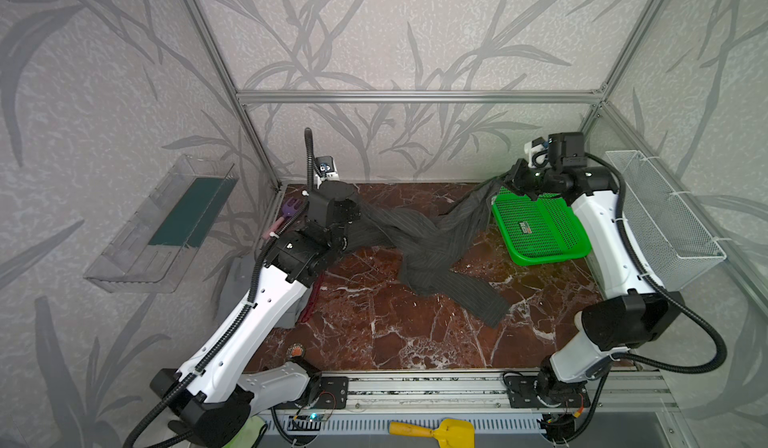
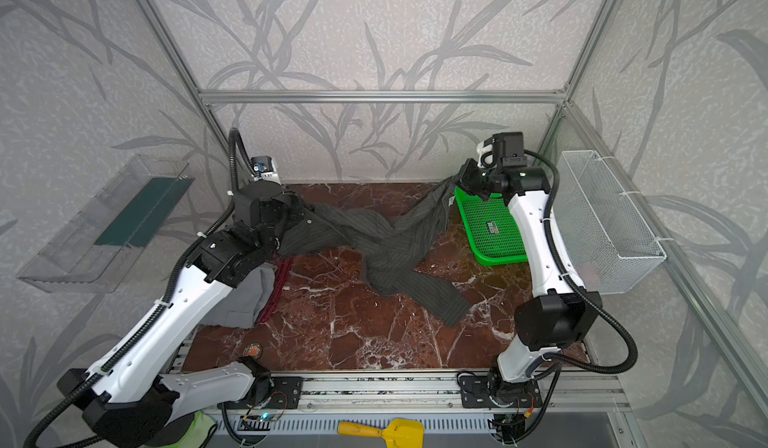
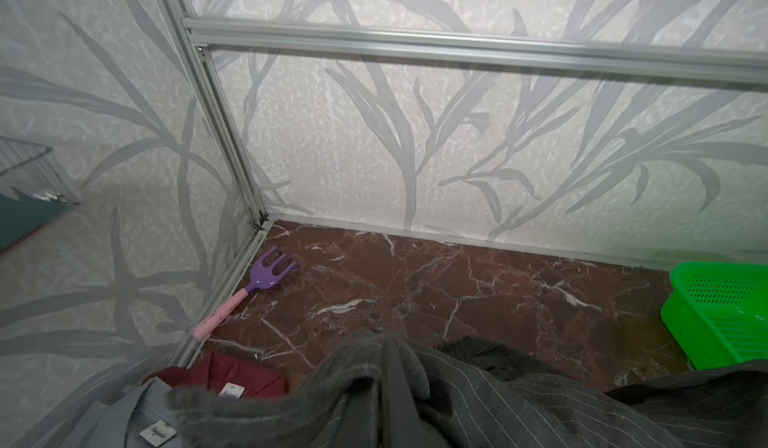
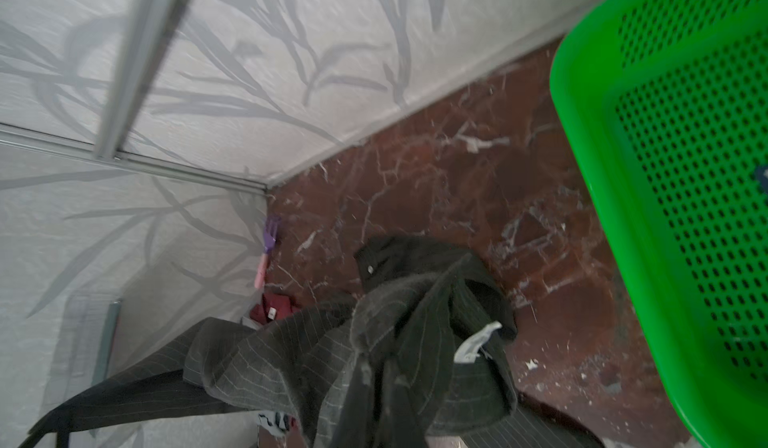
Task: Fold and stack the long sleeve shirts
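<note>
**Jaws pinch both ends of the pinstriped shirt**

Left jaws, hidden under the wrist in both top views, are pressed together on one end of the dark charcoal pinstriped shirt (image 1: pixel 424 242). Right jaws pinch the other end above the far corner of the green basket (image 1: pixel 548 256). Both wrist views show the dark fingers closed on bunched cloth close to the lens.

A white label on the cloth shows in the right wrist view alone. The shirt hangs twisted between the arms. Its middle sags onto the red marble bench (image 1: pixel 395 333) and one sleeve trails toward the front.

In the left wrist view the grey shirt (image 3: pixel 124 417) and dark red shirt (image 3: pixel 232 375) lie together by the left wall, with a purple toy rake (image 3: pixel 270 271) in the corner beyond. Open marble runs from the trailing sleeve to the front rail.
</note>
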